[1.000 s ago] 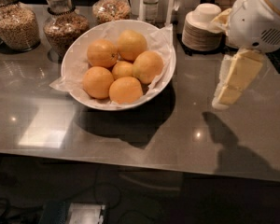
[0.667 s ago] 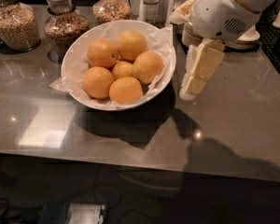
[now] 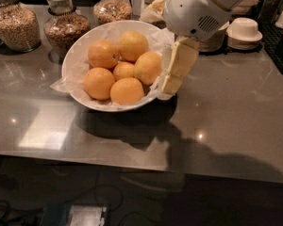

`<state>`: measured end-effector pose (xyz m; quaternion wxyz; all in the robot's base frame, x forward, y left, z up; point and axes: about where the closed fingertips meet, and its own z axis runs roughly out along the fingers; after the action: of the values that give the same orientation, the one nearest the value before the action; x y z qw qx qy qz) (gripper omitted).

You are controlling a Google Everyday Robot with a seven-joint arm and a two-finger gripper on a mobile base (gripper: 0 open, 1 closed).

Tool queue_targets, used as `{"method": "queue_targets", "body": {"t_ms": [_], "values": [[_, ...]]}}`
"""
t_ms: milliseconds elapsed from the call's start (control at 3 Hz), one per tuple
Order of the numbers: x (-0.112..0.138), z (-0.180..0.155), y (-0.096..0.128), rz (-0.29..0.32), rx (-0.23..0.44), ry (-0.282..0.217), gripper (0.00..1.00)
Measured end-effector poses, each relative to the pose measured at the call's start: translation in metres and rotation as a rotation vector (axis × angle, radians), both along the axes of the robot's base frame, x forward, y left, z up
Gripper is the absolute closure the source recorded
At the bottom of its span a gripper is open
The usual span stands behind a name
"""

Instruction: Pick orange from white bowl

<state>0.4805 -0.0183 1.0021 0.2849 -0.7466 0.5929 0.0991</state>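
Observation:
A large white bowl (image 3: 78, 81) with a crinkled paper liner stands on the grey counter at centre left. Several oranges (image 3: 104, 54) lie piled inside it. My gripper (image 3: 172, 81) hangs from the white arm at the upper right. Its cream fingers point down at the bowl's right rim, next to the rightmost orange (image 3: 148, 67). It holds nothing that I can see.
Glass jars of grain (image 3: 15, 25) stand behind the bowl at the back left. Stacked small white bowls and plates (image 3: 244, 29) sit at the back right. The grey counter (image 3: 236, 107) stretches to the right; its front edge runs along the bottom.
My gripper has moved left across the counter, from well right of the bowl to its right rim. The bowl and oranges have not moved.

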Motion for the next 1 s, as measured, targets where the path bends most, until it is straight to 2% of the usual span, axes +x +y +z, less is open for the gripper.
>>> {"method": "queue_targets", "body": {"t_ms": [333,667,1000], "values": [[0.015,-0.007,0.021,0.046,0.111,-0.019,0.00],[0.057,-0.004,0.071,0.112,0.322,-0.028,0.00],[0.107,0.006,0.105,0.110,0.466,-0.031,0.00]]}}
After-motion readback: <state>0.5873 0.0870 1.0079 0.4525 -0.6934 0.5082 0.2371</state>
